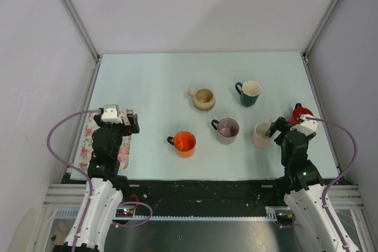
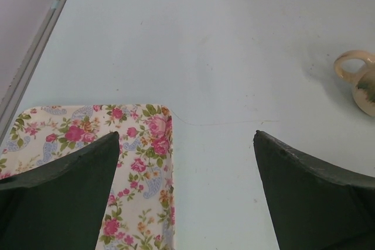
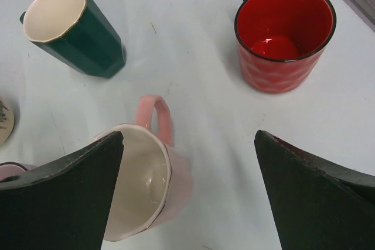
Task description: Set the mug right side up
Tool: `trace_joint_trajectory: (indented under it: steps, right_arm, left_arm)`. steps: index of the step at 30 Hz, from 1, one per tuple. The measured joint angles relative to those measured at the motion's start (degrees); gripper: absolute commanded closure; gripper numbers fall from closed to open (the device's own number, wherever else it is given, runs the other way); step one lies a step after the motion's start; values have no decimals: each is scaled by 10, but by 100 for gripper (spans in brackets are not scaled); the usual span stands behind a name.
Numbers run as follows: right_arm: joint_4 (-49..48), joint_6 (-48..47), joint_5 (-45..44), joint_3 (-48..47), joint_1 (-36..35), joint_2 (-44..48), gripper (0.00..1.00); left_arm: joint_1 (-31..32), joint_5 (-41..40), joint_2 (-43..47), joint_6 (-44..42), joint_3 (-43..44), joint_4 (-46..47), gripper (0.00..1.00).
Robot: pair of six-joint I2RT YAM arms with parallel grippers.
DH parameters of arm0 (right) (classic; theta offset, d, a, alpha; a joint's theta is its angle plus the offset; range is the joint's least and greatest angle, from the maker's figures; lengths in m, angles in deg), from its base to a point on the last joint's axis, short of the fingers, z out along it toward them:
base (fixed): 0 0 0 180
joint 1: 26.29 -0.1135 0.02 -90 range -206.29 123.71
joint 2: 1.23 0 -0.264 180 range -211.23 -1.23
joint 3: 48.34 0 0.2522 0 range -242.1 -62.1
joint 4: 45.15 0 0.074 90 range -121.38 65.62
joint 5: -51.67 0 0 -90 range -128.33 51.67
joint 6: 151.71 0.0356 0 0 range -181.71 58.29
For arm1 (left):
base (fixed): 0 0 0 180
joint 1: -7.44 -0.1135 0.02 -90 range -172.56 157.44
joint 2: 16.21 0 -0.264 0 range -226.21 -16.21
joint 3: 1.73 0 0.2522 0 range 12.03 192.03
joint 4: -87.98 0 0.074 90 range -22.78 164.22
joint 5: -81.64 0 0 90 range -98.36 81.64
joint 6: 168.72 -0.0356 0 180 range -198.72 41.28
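Across the middle of the top view, a pale blue-green table (image 1: pixel 147 81) fills the floor of a white-walled booth with metal rails, and a flowered tray (image 1: pixel 88 137) lies at its lower left under the left gripper (image 2: pixel 186 136), whose fingers are spread wide apart. At lower right the right gripper (image 3: pixel 188 136) is likewise spread wide and grips nothing, just above the pink mug (image 3: pixel 146 185). That mug is pale pink outside and cream inside, stands mouth up with its handle pointing to the frame's top, and has a red mug (image 3: pixel 281 33), a dark green mug (image 3: pixel 76 27), a mauve mug (image 1: pixel 227 130), an orange mug (image 1: pixel 185 143) and a beige mug (image 1: pixel 204 99) around it, all mouth up.
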Motion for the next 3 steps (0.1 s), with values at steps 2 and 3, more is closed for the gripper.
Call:
trace_joint_trajectory:
  steps: [2, 3]
  right_arm:
    - [0, 0, 0, 1, 0, 0, 0]
    - [0, 1, -1, 1, 0, 0, 1]
  left_arm:
    - [-1, 2, 0, 2, 0, 2, 0]
    - [-2, 4, 0, 5, 0, 3, 0]
